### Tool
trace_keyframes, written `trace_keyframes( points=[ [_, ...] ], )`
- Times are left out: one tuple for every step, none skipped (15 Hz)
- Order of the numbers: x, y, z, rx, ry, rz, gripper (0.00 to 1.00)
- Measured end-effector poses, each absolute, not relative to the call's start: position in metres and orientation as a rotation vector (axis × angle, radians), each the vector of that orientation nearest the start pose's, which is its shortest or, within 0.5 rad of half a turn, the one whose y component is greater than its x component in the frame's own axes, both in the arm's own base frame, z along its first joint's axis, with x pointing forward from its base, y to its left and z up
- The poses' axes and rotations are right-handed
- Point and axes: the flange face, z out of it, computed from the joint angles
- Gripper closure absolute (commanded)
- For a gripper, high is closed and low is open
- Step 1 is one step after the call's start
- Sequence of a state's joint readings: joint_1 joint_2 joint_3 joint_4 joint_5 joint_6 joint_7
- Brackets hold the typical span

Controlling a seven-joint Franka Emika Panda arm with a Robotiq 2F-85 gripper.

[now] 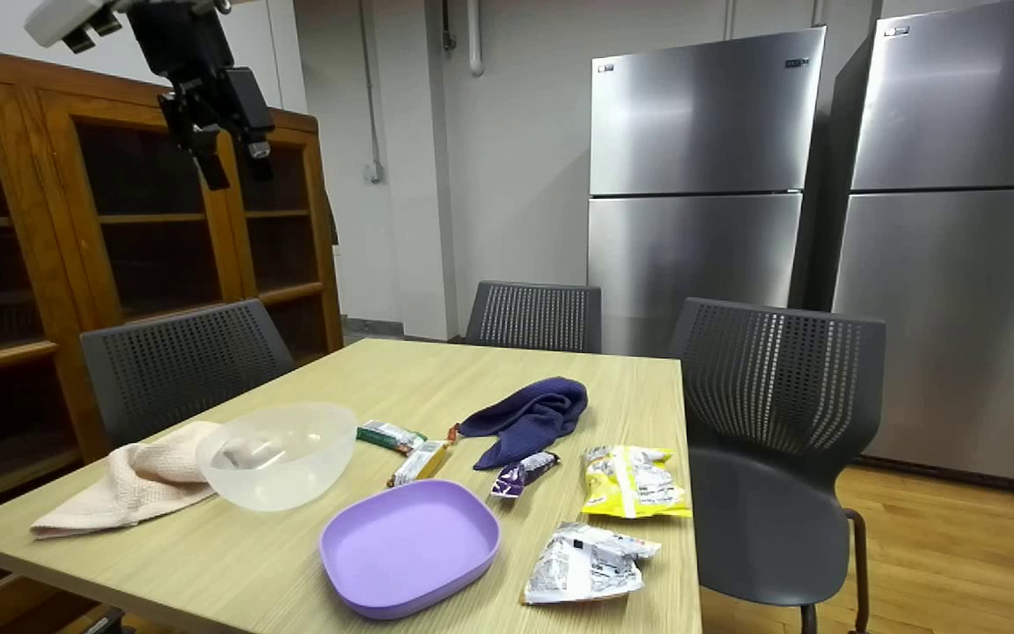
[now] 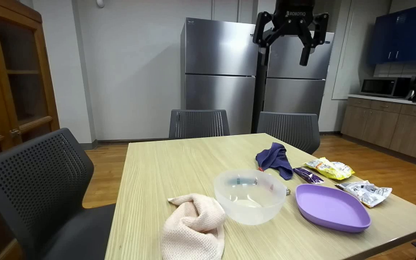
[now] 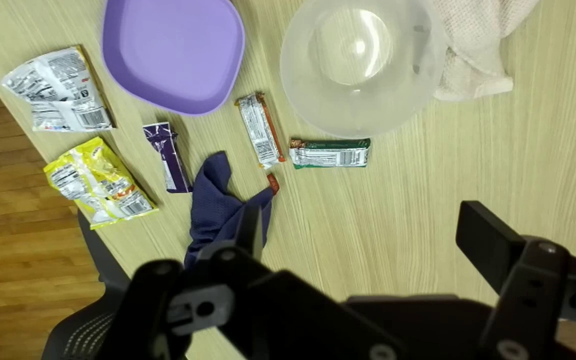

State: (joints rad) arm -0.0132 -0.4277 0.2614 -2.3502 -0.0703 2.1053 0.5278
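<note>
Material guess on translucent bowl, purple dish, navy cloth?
Translucent bowl: likely plastic, frosted finish; cloudy see-through wall, bright highlights inside.
Purple dish: plastic or silicone, can't tell which; matte, evenly coloured, rounded moulded-looking corners.
Navy cloth: fabric, probably woven or knitted, dull finish; soft folds, fine surface texture.

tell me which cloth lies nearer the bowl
The pink cloth: it lies right beside the bowl. The blue cloth lies well apart from the bowl, near the purple bar.

Black gripper [image 2: 284, 57], pale ROBOTIQ lettering [image 2: 295, 13], silvery screws [image 3: 382, 351], white arm casing [image 1: 67, 18].
</note>
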Motion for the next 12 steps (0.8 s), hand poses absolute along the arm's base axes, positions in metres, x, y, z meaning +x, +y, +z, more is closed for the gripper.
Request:
trace_keyframes(
  points=[
    [0.429,0.110,0.500,-3.213,0.414,-0.349,0.00],
    [0.432,0.105,0.493,-3.235,0.410,-0.338,0.00],
    [0.435,0.100,0.486,-3.251,0.408,-0.324,0.00],
    [0.438,0.094,0.478,-3.266,0.406,-0.306,0.00],
    [0.441,0.088,0.470,-3.274,0.402,-0.285,0.00],
    [0.444,0.081,0.462,-3.275,0.388,-0.265,0.00],
    [0.447,0.074,0.454,-3.273,0.370,-0.250,0.00],
    [0.450,0.065,0.446,-3.271,0.350,-0.233,0.00],
    [0.453,0.057,0.437,-3.267,0.338,-0.217,0.00],
    [0.456,0.048,0.428,-3.263,0.325,-0.195,0.00],
    [0.459,0.040,0.418,-3.259,0.311,-0.173,0.00],
    [0.461,0.033,0.408,-3.258,0.296,-0.147,0.00]
  ],
)
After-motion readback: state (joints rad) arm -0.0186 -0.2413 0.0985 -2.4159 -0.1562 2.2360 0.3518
